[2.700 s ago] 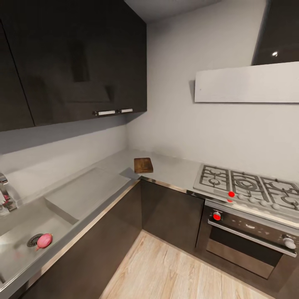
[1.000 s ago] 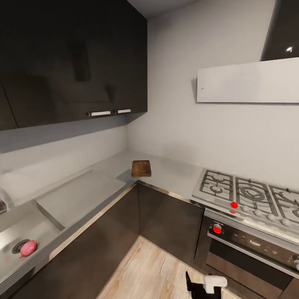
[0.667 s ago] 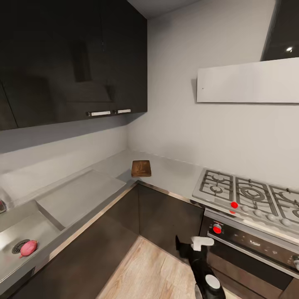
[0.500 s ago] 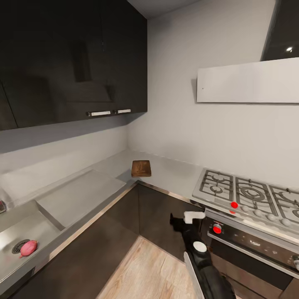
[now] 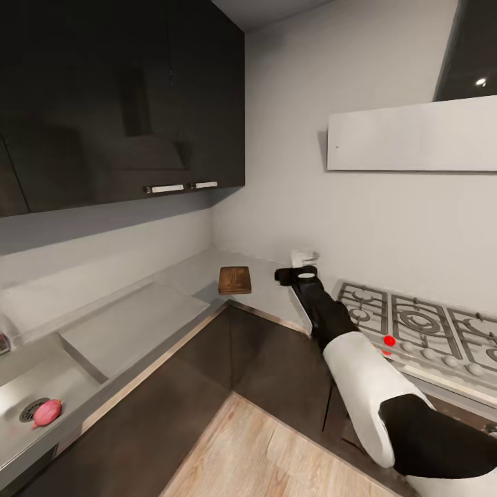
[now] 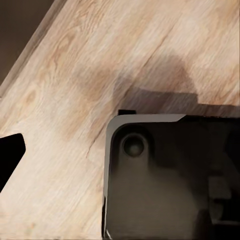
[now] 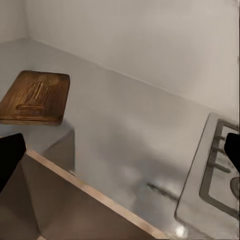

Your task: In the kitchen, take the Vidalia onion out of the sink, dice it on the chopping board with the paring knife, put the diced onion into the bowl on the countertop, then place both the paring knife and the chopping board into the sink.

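Observation:
The dark brown chopping board (image 5: 235,280) lies on the grey countertop (image 5: 200,268) at the corner. My right gripper (image 5: 293,266) hovers above the countertop just right of the board, between it and the hob. In the right wrist view the board (image 7: 35,96) lies ahead on the countertop (image 7: 125,125), and the right gripper (image 7: 120,155) is open and empty. A pinkish onion (image 5: 47,412) rests in the steel sink (image 5: 41,369) beside the round drain. My left gripper (image 6: 120,157) hangs over the wooden floor, one fingertip (image 6: 10,155) far out at the frame's edge. The paring knife and the bowl are out of view.
A gas hob (image 5: 414,317) with red knobs sits right of my arm, its corner (image 7: 220,160) close to the gripper. A flat drainboard (image 5: 131,324) adjoins the sink. Dark wall cabinets (image 5: 124,103) and a hood (image 5: 414,134) hang above. Light wooden floor (image 5: 241,455) lies below.
My right arm has risen from below the counter edge to above the countertop beside the board. The view moved slightly forward early on, then held still. Board and onion have not moved.

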### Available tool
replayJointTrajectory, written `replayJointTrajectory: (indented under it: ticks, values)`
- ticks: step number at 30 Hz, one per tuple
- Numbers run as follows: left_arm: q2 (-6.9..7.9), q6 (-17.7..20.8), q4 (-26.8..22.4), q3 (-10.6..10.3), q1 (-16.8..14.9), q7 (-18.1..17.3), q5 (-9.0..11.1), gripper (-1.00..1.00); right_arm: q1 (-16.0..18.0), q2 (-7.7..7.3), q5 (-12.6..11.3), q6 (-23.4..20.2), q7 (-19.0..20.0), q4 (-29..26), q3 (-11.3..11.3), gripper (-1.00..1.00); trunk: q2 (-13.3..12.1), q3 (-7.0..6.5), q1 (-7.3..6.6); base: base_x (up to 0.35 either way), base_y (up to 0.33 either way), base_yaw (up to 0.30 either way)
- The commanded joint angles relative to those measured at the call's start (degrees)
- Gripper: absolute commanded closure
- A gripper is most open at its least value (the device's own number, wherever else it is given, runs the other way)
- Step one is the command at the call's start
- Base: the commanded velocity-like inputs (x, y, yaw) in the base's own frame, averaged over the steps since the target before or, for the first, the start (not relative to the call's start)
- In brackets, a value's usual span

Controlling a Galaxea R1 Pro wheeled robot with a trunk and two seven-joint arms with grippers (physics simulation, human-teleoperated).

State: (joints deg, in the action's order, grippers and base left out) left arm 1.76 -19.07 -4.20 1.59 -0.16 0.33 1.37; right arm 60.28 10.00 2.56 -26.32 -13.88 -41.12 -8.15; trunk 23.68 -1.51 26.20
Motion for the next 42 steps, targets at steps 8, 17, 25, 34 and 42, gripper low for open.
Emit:
replayJointTrajectory:
  ticks: [8, 17, 25, 34, 42]
  values:
    - [0.00, -0.2, 1.3, 4.7, 0.0, -0.1, 1.2, -1.00, 4.2, 0.00, -2.7, 1.4, 0.1, 5.7, -0.1, -1.00, 0.0, 0.04, 0.02, 0.191, 0.000, 0.000]
    - [-0.37, -0.2, 3.3, 5.1, 0.0, -0.2, 1.3, -1.00, 4.3, 0.00, -8.1, 11.7, -0.1, 17.3, 1.1, -1.00, 0.0, 0.04, 0.02, 0.336, 0.000, 0.069]
    - [-1.17, -0.2, 5.5, 5.1, 0.0, -0.2, 1.4, -1.00, 4.3, 0.00, -12.2, 14.0, -0.4, 18.8, 1.7, -1.00, 0.0, 0.04, 0.02, 0.306, -0.097, 0.273]
    - [-1.61, -0.2, 5.9, 5.1, 0.0, -0.1, 1.4, -1.00, 4.3, 0.00, -12.3, 14.0, -0.4, 19.1, 1.7, -1.00, 0.0, 0.04, 0.02, 0.172, -0.171, 0.286]
    - [-2.36, -0.2, 6.1, 5.2, 0.0, -0.1, 1.4, -1.00, 4.3, 0.00, -12.2, 14.0, -0.5, 19.5, 1.7, -1.00, 0.0, 0.04, 0.02, 0.008, -0.208, 0.280]
